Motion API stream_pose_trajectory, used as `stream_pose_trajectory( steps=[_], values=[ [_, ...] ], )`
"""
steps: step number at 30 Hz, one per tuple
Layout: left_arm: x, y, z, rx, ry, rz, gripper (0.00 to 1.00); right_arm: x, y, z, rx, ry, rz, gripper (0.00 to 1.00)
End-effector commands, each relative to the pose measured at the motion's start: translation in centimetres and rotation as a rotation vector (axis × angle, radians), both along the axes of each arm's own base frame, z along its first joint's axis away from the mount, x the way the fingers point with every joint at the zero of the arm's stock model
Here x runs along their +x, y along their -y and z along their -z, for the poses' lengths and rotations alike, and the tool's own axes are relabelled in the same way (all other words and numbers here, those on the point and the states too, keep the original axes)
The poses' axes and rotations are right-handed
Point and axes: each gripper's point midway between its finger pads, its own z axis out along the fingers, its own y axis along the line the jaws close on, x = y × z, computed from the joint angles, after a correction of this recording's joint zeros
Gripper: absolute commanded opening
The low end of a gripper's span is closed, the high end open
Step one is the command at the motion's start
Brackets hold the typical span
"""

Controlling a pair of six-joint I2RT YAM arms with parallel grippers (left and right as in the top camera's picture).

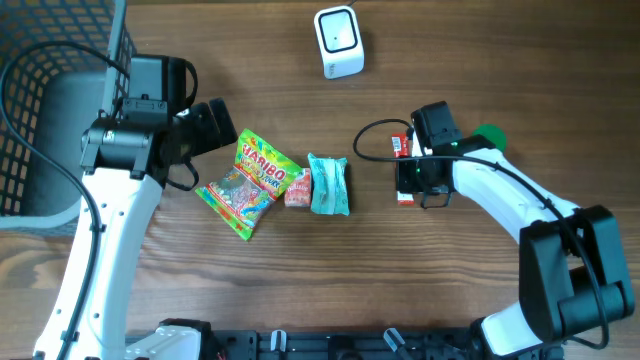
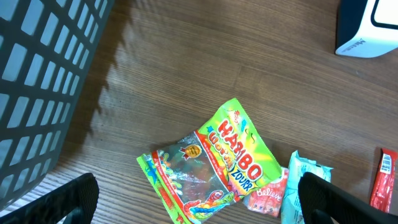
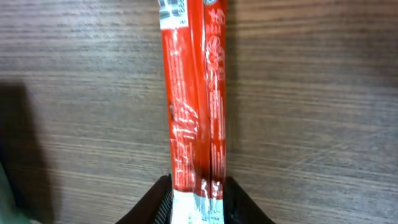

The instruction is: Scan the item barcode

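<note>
Your right gripper [image 3: 198,202] is pinching one red bar [image 3: 193,93]; your left gripper [image 2: 199,202] is gaping near three packets [image 1: 298,187].

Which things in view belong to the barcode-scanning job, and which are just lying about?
Belongs to the job: red packet; right gripper, closed on the packet's sides; white scanner.

Lying about: Haribo bag; small pink packet; teal packet; wire basket.

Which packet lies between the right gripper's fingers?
The red bar; the Haribo bag, pink packet and teal packet lie together, away from it.
</note>
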Motion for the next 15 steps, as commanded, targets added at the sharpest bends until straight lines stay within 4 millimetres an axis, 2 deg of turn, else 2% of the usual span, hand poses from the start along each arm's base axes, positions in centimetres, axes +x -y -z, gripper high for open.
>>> stream_pose_trajectory(
  steps=[1, 9, 10, 11, 13, 15],
  values=[
    [0.0, 0.2, 0.2, -0.001, -0.004, 0.011, 1.0, -0.3, 0.8, 1.0, -0.026, 0.005, 0.015, 0.28],
    [0.0, 0.2, 0.2, -0.001, -0.004, 0.011, 1.0, -1.2, 1.2, 3.1, -0.023, 0.028, 0.05, 0.29],
    [0.0, 0.2, 0.2, -0.002, -0.004, 0.011, 1.0, -1.4, 1.4, 3.3, -0.037, 0.026, 0.033, 0.24],
    [0.0, 0.2, 0.2, -0.002, -0.004, 0.011, 1.0, -1.5, 1.9, 3.3, -0.071, 0.033, -0.014, 0.04],
    [0.0, 0.2, 0.2, -0.002, -0.004, 0.011, 1.0, 0.1, 2.9, -0.1, -0.071, 0.088, -0.009, 0.04],
    [0.0, 0.2, 0.2, -0.002, -0.004, 0.011, 1.0, 1.4, 2.3, -5.9, 0.058, 0.209, -0.056, 0.04]
  ],
)
